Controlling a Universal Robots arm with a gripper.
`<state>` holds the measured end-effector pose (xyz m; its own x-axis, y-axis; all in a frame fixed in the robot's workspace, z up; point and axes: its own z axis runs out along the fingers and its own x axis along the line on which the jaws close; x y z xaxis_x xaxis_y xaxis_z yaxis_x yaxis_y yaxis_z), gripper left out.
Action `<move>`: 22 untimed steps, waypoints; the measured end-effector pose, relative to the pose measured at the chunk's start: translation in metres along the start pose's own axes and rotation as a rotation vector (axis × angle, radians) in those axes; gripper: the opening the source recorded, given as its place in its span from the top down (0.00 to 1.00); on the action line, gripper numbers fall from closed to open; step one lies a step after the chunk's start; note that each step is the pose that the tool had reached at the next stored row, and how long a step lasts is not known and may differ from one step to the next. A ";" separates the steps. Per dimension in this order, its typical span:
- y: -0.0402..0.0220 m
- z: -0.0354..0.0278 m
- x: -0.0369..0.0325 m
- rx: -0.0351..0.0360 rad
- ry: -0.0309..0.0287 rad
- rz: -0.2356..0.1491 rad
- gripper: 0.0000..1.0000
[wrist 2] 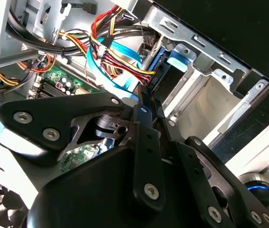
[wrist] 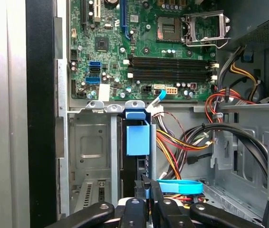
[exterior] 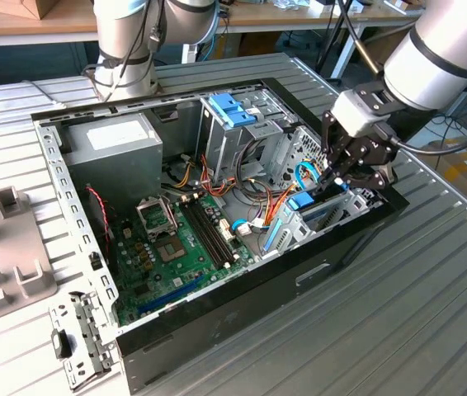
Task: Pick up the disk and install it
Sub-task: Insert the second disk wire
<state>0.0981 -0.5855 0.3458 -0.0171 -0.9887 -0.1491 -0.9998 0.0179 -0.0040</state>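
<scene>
Claw at the drive bay of the open computer case

The claw (exterior: 342, 169) has its fingers nearly together on the disk (wrist: 138, 137); only the blue end piece and a thin dark edge show.

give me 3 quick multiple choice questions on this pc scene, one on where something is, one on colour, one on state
1. Where is the gripper?
A. over the power supply
B. at the drive bay, at the exterior view's right end of the case
C. over the table beside the case

2. What colour is the disk end piece?
A. red
B. blue
C. yellow

3. What state is the computer case in?
A. side panel closed
B. open, motherboard exposed
C. upside down

Answers:
1 B: the gripper hangs inside the computer case at the drive bay.
2 B: the disk end piece is blue in the first wrist view.
3 B: the motherboard lies in plain sight.
</scene>
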 end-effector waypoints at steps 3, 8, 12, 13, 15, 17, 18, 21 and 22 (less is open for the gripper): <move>0.0010 0.0009 0.0011 0.0000 -0.0005 0.000 0.84; 0.0017 0.0017 0.0025 0.0000 -0.0004 0.000 0.84; 0.0018 0.0018 0.0025 0.0000 -0.0004 0.000 0.84; 0.0018 0.0018 0.0025 -0.0001 -0.0004 0.000 0.82; 0.0018 0.0019 0.0025 0.0000 -0.0005 0.000 0.76; 0.0018 0.0019 0.0025 0.0000 -0.0005 0.000 0.64; 0.0017 0.0019 0.0025 0.0000 -0.0005 0.000 0.64; 0.0017 -0.0009 0.0021 0.0000 -0.0006 0.000 0.64; 0.0017 -0.0027 0.0018 0.0001 -0.0005 0.000 0.64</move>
<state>0.0963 -0.5877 0.3482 -0.0171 -0.9886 -0.1496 -0.9998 0.0179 -0.0041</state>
